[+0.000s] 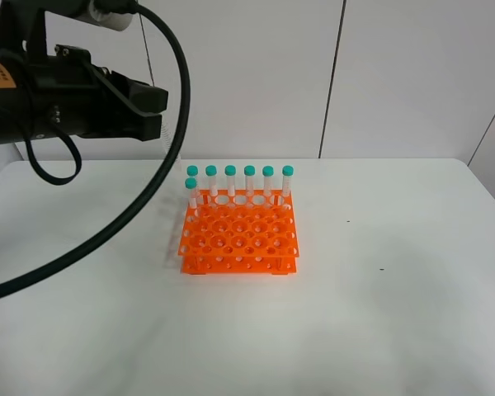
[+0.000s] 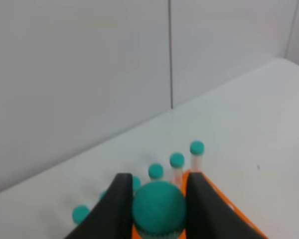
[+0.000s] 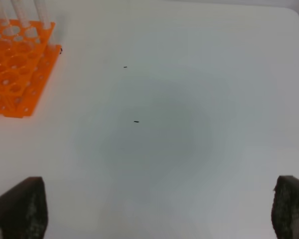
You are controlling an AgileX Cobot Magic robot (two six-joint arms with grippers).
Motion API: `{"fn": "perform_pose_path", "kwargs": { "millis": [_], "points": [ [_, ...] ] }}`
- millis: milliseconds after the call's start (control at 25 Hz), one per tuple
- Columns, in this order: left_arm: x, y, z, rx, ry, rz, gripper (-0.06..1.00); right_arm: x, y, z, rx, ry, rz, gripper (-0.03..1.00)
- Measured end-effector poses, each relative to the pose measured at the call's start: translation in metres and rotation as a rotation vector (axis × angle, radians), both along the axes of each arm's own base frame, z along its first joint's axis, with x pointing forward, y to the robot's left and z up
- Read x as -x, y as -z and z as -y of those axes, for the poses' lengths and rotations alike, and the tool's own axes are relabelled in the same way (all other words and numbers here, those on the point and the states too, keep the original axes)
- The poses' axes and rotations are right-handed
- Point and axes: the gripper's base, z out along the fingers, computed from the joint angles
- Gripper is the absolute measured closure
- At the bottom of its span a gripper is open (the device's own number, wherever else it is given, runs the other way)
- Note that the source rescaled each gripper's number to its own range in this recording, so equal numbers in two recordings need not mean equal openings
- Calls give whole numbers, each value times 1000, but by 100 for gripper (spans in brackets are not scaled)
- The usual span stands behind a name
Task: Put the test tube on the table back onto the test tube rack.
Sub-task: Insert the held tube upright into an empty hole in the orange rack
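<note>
My left gripper (image 1: pixel 154 111) hangs high above the table's left side, close to the camera. In the left wrist view it (image 2: pixel 158 198) is shut on the teal cap of the test tube (image 2: pixel 158 209); the tube's body is hidden. The orange test tube rack (image 1: pixel 239 239) stands mid-table on the white table (image 1: pixel 396 313). Several teal-capped tubes (image 1: pixel 249 177) stand in its back rows and also show in the left wrist view (image 2: pixel 197 148), below and beyond the gripper. My right gripper (image 3: pixel 155 206) is open and empty over bare table, to the right of the rack (image 3: pixel 17 64).
A thick black cable (image 1: pixel 107 231) loops from the left arm across the left of the exterior view. Two small dark specks (image 1: pixel 349 221) lie on the table right of the rack. A white panelled wall (image 1: pixel 396 74) stands behind the table.
</note>
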Motion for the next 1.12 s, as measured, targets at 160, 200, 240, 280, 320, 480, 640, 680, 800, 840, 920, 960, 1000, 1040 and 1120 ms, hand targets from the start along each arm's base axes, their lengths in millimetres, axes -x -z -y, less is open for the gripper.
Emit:
{"fn": "perform_pose_path", "kwargs": {
  "millis": [160,200,240,280,320,480,640,680,800,840,920,960,1000,1040,1120],
  "points": [
    [-21,21,12,-5,-6,-7,94,0,0,0,0,0,0,-3],
    [-26,28,16,-12,-7,-16,94,0,0,0,0,0,0,-3],
    [-30,33,18,-17,-7,-24,94,0,0,0,0,0,0,-3],
    [-35,39,21,-24,-8,-35,94,0,0,0,0,0,0,-3],
    [-40,44,24,-32,-8,-46,94,0,0,0,-1,0,0,-3],
    [-61,58,39,-60,-2,-87,94,0,0,0,-1,0,1,-3],
    [-83,70,57,-93,8,-139,94,0,0,0,-1,0,1,-3],
    [-88,72,61,-90,7,-147,94,0,0,0,-1,0,1,-3],
    [-102,85,70,-79,-1,-187,94,0,0,0,-1,0,1,-3],
    [-106,91,72,-87,1,-194,94,0,0,0,-1,0,1,-3],
    [-110,101,76,-118,14,-188,94,0,0,0,-1,0,1,-3],
    [-111,104,77,-124,18,-184,94,0,0,0,-1,0,1,-3],
    [-113,107,77,-135,23,-178,94,0,0,0,-1,0,1,-3],
    [-115,109,76,-137,22,-175,94,0,0,0,-1,0,1,-3],
    [-118,111,73,-128,7,-183,94,0,0,0,-1,0,1,-3]
  ]
}}
